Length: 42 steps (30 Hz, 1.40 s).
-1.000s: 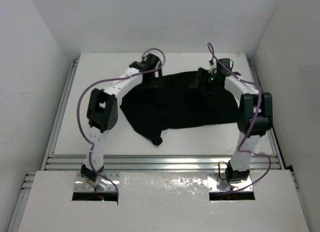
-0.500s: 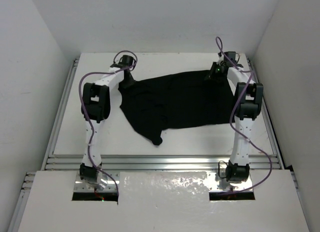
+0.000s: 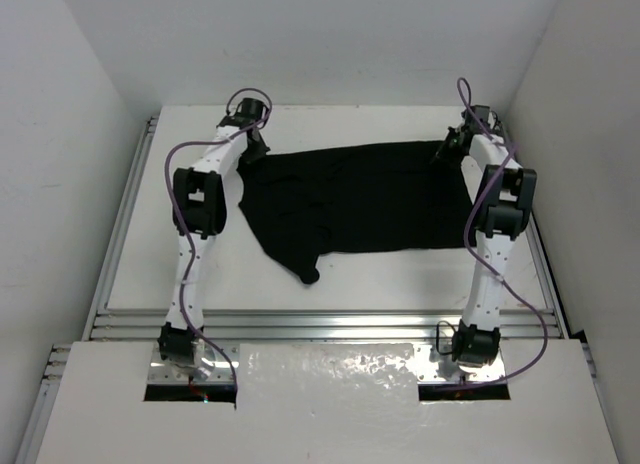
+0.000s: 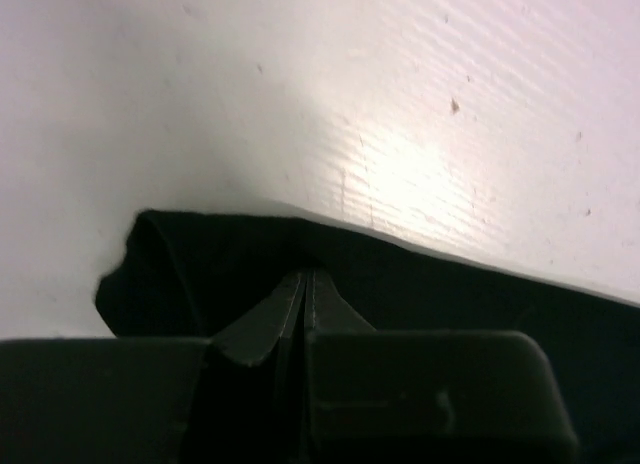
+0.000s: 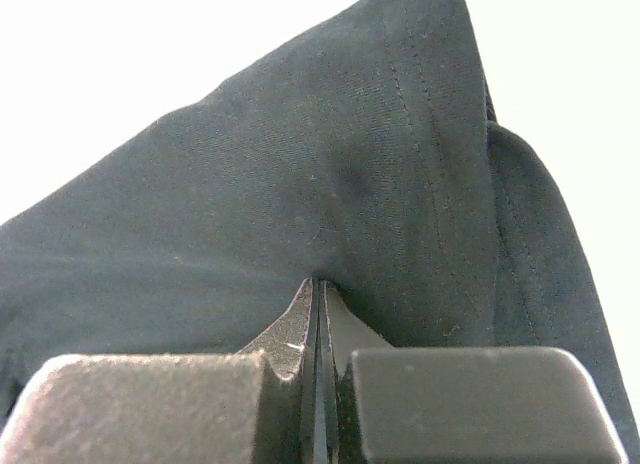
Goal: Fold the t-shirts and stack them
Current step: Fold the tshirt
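Left gripper (image 3: 253,149) and right gripper (image 3: 447,149), both mine, pinched tight on the t-shirt (image 3: 350,199).
Top view: the shirt lies spread across the far half of the table (image 3: 400,274); I hold its far-left and far-right corners. Left wrist view: my fingertips (image 4: 265,319) are pressed together over the cloth's edge, bare table beyond. Right wrist view: fingertips (image 5: 290,329) are closed on a raised fold.

1. The t-shirt (image 3: 355,199) lies spread on the desk (image 3: 400,279), toward its far side.
2. The left jaws sit on its far-left corner, the right jaws on its far-right corner.
3. One flap reaches nearward, left of centre.
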Available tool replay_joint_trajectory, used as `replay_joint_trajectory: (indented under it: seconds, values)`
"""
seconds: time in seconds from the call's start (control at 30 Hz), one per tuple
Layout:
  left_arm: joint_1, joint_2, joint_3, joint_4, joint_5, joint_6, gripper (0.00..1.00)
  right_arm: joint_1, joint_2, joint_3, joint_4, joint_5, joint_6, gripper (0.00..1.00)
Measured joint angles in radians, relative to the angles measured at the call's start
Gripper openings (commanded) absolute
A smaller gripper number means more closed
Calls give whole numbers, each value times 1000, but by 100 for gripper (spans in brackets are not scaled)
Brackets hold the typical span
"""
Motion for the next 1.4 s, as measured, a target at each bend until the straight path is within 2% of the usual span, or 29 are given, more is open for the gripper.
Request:
replay_joint_trajectory:
  seconds: [0.23,0.57,0.67,0.73,0.77,0.8,0.83,0.87,0.9,0.93,0.97,1.03,1.1,1.23,1.3,1.4]
  values:
    - [39,26,41,32,16,72,0,-8,-39,-78,14,-31,64,0]
    - [100,39,51,85,38,132,0,-8,-201,-406,93,-192,234,0]
    - [115,41,59,87,45,145,6,-2,-217,-436,87,-216,262,0]
    - [121,40,59,88,56,150,11,-1,-197,-384,43,-216,253,1]
    - [123,37,56,89,60,150,18,-1,-180,-343,21,-219,246,21]
    - [124,31,48,91,62,153,22,-1,-158,-291,2,-224,238,32]
    - [124,16,34,92,64,154,41,-1,-143,-247,-1,-228,222,38]
    - [124,2,19,92,66,158,48,-2,-138,-224,-3,-230,213,42]
    - [124,-19,-2,93,69,153,52,-4,-139,-209,-3,-238,197,44]
    - [124,-48,-26,92,71,153,60,-6,-148,-203,0,-242,188,46]
    - [124,-76,-47,91,74,155,62,-8,-161,-207,2,-245,179,56]
    - [123,-133,-74,92,80,148,68,-14,-207,-248,14,-246,162,65]
    - [121,-200,-106,92,86,148,70,-19,-278,-325,21,-235,137,69]
    - [106,-328,-190,116,103,148,69,-26,-423,-509,77,-198,85,65]
    - [96,-351,-207,121,121,148,69,-29,-465,-571,87,-183,72,59]
    - [85,-353,-238,132,148,148,68,-39,-477,-611,105,-180,64,58]
